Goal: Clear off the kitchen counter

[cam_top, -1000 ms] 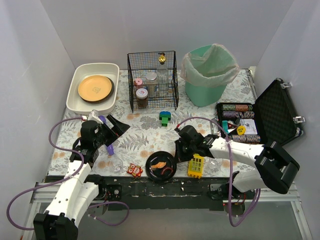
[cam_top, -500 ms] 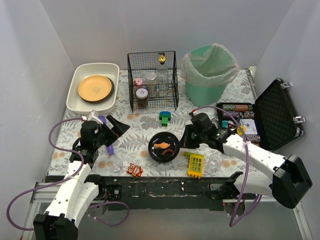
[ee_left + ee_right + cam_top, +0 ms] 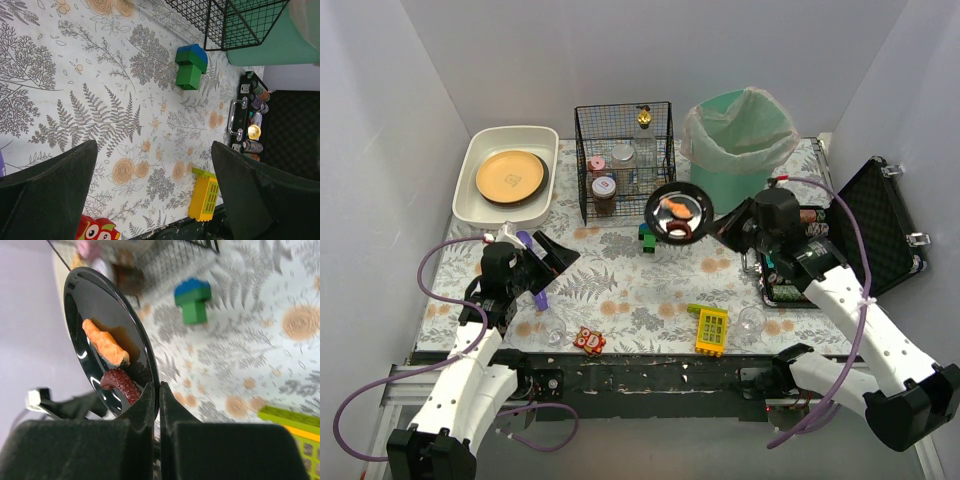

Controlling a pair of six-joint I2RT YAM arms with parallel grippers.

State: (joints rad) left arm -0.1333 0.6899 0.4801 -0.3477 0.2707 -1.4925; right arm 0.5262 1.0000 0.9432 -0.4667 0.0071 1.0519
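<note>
Early yet: the right hand (image 3: 714,226) pinches the black plate (image 3: 678,211) aloft, seemingly for the bin (image 3: 735,150); the left hand (image 3: 155,175) gapes empty; yellow brick (image 3: 712,330) and owl toy (image 3: 588,340) litter the surface (image 3: 620,290).

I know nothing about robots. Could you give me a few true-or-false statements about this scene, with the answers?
1. The right gripper is shut on the black plate. True.
2. The left gripper holds the yellow block. False: it is open and empty; the block lies on the counter.
3. The green bin has a bag liner. True.
4. The white tub is empty. False: it holds an orange plate.
</note>
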